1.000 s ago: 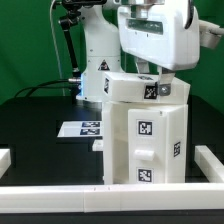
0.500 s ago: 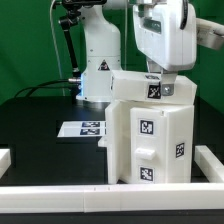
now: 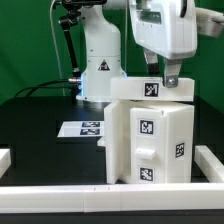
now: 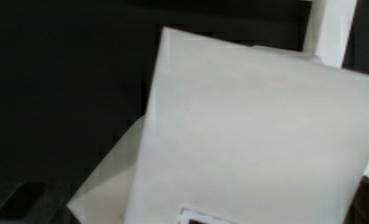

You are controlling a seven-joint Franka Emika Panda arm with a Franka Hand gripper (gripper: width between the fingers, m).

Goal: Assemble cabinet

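Observation:
The white cabinet (image 3: 148,140) stands upright on the black table at the exterior view's right, with tags on its front and side. A white top panel (image 3: 150,90) with one tag lies flat across its top. My gripper (image 3: 160,72) hangs just above that panel with its fingers apart and nothing between them. One finger (image 3: 172,74) reaches down to the panel's top edge. In the wrist view the panel's pale face (image 4: 252,130) fills most of the picture, and my fingertips do not show clearly.
The marker board (image 3: 80,128) lies on the table behind the cabinet at the exterior view's left. The white robot base (image 3: 100,60) stands behind it. A white rail (image 3: 60,190) runs along the table's front, with short walls at both sides.
The top panel was tilted in my gripper; now it lies level on the cabinet. My gripper has risen slightly and no longer clamps it.

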